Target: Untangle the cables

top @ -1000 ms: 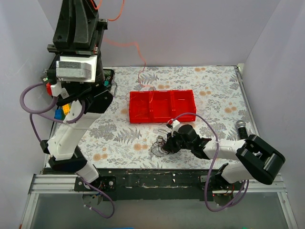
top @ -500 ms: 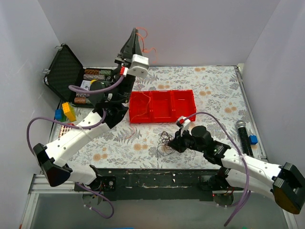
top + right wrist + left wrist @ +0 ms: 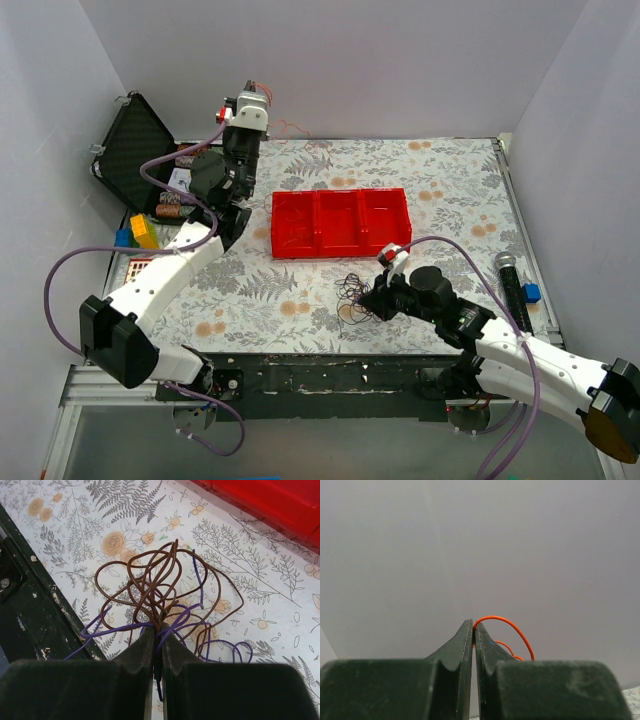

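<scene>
Two pinches: right tool (image 3: 156, 628), loopy brown-purple wire clump (image 3: 161, 582); left tool (image 3: 473, 625), orange arc (image 3: 513, 626).

Plain pale lilac-grey walls (image 3: 400, 60) close in the back, left and right sides. The desk (image 3: 450, 180) is topped with white cloth printed with grey fern leaves and small orange flowers. Along its near edge runs a scuffed black strip (image 3: 330, 378), with a silver aluminium rail (image 3: 100, 385) at its left end. The light is even and diffuse, the shadows faint. The left wrist view shows little but blank wall.
</scene>
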### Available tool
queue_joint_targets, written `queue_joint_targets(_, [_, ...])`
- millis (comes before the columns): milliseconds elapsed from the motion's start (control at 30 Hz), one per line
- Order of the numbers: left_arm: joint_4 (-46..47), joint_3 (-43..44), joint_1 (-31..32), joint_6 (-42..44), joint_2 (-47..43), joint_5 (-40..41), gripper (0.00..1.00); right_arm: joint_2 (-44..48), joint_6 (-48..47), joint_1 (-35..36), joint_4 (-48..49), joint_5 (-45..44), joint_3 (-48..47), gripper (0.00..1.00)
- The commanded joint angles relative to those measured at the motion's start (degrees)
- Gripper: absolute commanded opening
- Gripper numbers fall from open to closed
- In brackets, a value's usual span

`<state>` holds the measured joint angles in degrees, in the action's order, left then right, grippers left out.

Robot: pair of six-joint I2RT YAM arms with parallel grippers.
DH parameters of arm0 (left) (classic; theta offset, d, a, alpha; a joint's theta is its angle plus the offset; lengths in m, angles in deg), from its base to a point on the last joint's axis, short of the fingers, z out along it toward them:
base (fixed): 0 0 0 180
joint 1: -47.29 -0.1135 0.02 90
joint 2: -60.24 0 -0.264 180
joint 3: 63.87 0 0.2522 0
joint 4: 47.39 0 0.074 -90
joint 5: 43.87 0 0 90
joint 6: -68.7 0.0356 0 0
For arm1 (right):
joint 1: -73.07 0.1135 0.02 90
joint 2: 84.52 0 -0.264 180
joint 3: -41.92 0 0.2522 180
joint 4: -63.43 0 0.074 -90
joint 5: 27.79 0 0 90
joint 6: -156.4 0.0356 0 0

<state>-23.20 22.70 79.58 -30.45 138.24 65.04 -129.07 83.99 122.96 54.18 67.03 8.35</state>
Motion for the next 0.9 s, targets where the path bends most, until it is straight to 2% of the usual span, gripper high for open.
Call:
queue_joint_targets(0, [2.0,-1.4,-1.0,-6.3,2.1,-1.8,0.00,-1.4,-0.3,0.0,-0.3,-1.1,-1.0,0.11])
queue_joint_targets(400, [2.4,-3.4,-3.4,-9.4,7.8,-3.7,0.00,-5.7,-0.6,0.0,1.9,-0.3,-1.8,0.09])
queue_joint_targets(667, [10.7,4.0,-4.6,-5.3,10.9,-3.9,0.00,-5.7,-0.6,0.0,2.1,0.6,-1.5,0.07])
queue_joint_targets(867, [11.1,11.6,-4.6,-5.6,12.1,-6.1,0.00,-5.7,-0.6,0.0,2.2,1.0,-1.3,0.07])
